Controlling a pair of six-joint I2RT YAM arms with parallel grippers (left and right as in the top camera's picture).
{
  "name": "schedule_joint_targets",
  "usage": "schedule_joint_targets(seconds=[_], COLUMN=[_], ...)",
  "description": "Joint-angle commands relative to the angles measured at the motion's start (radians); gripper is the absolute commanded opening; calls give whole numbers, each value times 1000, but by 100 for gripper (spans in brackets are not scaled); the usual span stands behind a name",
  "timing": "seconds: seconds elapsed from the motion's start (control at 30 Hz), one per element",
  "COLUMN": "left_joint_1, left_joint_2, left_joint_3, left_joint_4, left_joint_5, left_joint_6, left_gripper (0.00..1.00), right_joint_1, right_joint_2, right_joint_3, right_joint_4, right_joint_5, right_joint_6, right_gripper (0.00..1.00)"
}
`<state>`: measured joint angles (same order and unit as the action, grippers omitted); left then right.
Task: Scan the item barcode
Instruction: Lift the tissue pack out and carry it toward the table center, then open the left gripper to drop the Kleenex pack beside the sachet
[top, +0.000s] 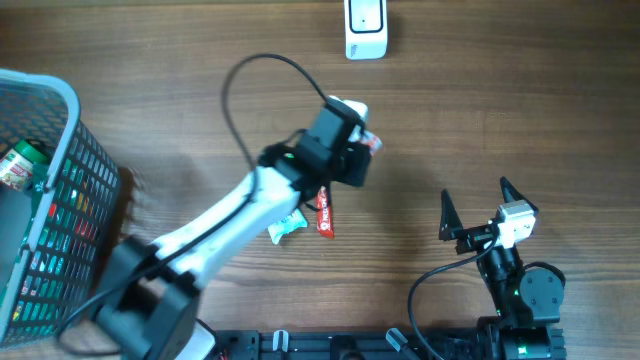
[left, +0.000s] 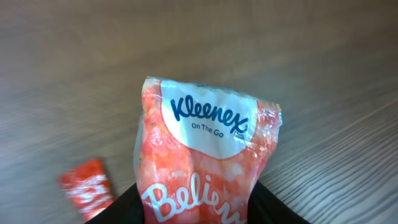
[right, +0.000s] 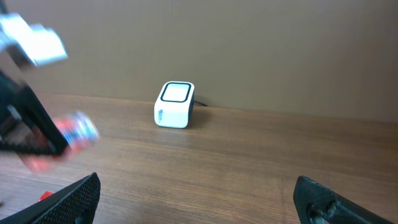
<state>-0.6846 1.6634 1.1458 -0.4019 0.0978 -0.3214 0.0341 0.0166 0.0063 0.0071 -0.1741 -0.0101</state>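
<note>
An orange-and-white Kleenex tissue pack (left: 199, 162) fills the left wrist view, pinched low down between my black fingers (left: 121, 208). From overhead my left gripper (top: 362, 150) is partly closed on that pack (top: 372, 142), held above the table's middle, some way below the white barcode scanner (top: 366, 27). The scanner (right: 174, 104) stands at the far edge in the right wrist view, with the blurred pack (right: 74, 134) at left. My right gripper (top: 480, 203) rests open and empty at the lower right.
A grey mesh basket (top: 50, 200) holding several packaged goods stands at the left edge. A red sachet (top: 325, 212) and a small green-white packet (top: 287, 227) lie on the wood under the left arm. The red sachet (left: 87, 186) also shows beneath the pack.
</note>
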Motion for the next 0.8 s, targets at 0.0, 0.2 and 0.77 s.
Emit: schedule_joint_targets(seconds=[0.0,0.2,0.77], left_joint_1=[-66,-111,-69], left_joint_2=[130,210,-168], left_joint_3=[15,15,15], left_joint_4=[18,5,-119], left_joint_5=[-17,-10,-291], left_joint_6=[-35,-57,51], left_gripper=[44,76,100], right_joint_1=[4,4,4], right_joint_2=[-5,-5,-5], right_joint_3=[-1,-1,-1], right_joint_4=[3,3,3], right_joint_5=[18,18,18], right_joint_6=[-14,-14,-13], right_gripper=[100,100,100])
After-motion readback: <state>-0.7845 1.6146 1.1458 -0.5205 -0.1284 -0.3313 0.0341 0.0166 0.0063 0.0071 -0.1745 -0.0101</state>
